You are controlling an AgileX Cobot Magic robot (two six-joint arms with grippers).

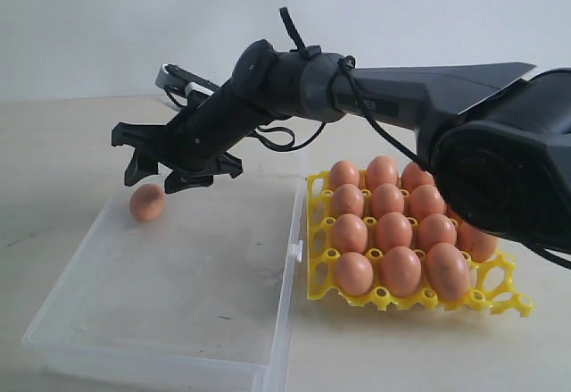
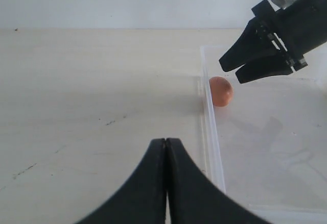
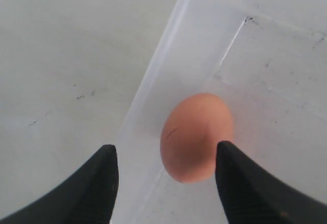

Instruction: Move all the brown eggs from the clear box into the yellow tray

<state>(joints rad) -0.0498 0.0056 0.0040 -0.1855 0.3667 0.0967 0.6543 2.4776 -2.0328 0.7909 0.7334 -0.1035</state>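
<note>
Eggs (image 1: 393, 231) sit in the yellow tray (image 1: 314, 271), just beside the clear box (image 1: 178, 285). One brown egg (image 1: 147, 203) lies in the box's far left corner, by its wall. Right gripper (image 1: 153, 180) hovers over it, jaws open and empty. Left gripper (image 2: 166, 143) is closed.

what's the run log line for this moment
right gripper: open over egg | egg: alone in clear box | left gripper: shut over table | yellow tray: mostly filled

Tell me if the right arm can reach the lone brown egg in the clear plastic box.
Probably yes: the open right gripper hangs just above the brown egg, beside the clear plastic box's low wall, with nothing between.
</note>
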